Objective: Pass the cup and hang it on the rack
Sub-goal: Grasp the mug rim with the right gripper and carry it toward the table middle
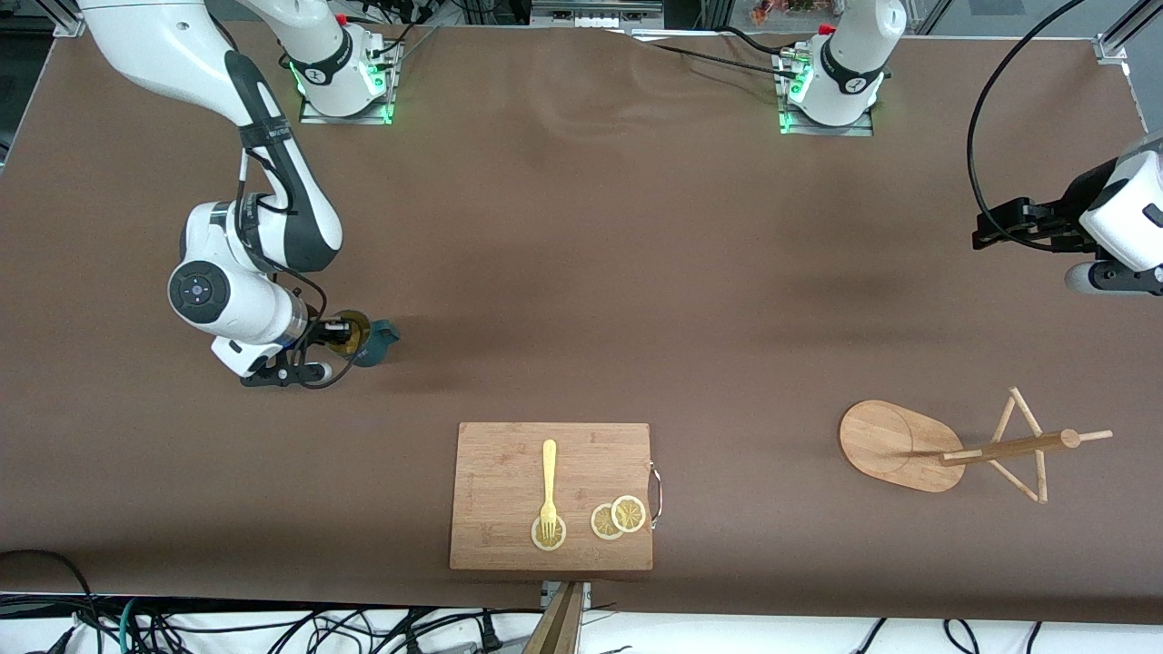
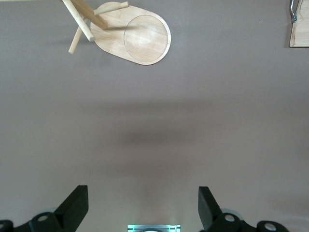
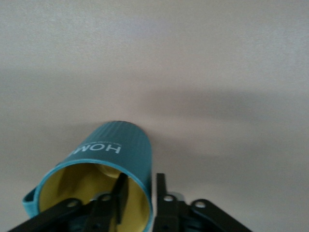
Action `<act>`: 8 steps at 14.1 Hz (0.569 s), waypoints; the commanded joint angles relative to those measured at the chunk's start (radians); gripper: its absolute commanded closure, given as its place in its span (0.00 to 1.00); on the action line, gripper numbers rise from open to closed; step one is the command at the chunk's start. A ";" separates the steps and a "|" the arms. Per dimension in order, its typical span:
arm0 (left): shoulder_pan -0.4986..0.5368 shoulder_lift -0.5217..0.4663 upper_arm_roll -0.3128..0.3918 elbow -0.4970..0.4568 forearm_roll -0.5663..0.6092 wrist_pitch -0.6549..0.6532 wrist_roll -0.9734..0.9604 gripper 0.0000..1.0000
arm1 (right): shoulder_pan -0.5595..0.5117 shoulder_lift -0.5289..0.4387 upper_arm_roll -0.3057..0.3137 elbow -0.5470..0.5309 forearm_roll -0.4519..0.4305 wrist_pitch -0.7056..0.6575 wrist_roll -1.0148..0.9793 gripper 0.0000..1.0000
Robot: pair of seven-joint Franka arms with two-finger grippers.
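The cup (image 1: 372, 343), a dark teal ribbed mug with a yellowish inside, is on the table toward the right arm's end. My right gripper (image 1: 345, 334) is closing on its rim. In the right wrist view one finger (image 3: 120, 191) is inside the cup (image 3: 116, 147) and the other is outside the wall, with the right gripper (image 3: 141, 182) not yet pinching it. The rack (image 1: 895, 445), a light wooden stand with an oval base, pole and pegs, stands toward the left arm's end. My left gripper (image 1: 986, 232) hangs open over bare table, apart from the rack (image 2: 140, 36); the left gripper (image 2: 143, 195) holds nothing.
A wooden cutting board (image 1: 509, 454) lies near the front edge at the middle. On it are a yellow fork (image 1: 549, 477) and lemon slices (image 1: 618, 518). Cables run along the front edge under the table rim.
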 commanded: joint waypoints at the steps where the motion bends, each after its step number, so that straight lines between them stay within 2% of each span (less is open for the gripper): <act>1: 0.003 -0.005 0.002 -0.002 -0.015 -0.014 0.005 0.00 | 0.030 0.013 0.000 0.062 0.040 -0.018 0.007 1.00; 3: -0.008 -0.020 0.003 -0.007 -0.014 -0.016 0.005 0.00 | 0.068 0.016 0.000 0.111 0.062 -0.059 0.080 1.00; 6: -0.008 -0.020 0.003 -0.007 -0.014 -0.014 0.005 0.00 | 0.153 0.066 0.000 0.261 0.065 -0.188 0.250 1.00; 8: -0.006 -0.020 0.003 -0.018 -0.014 -0.016 0.007 0.00 | 0.251 0.115 0.002 0.356 0.104 -0.231 0.402 1.00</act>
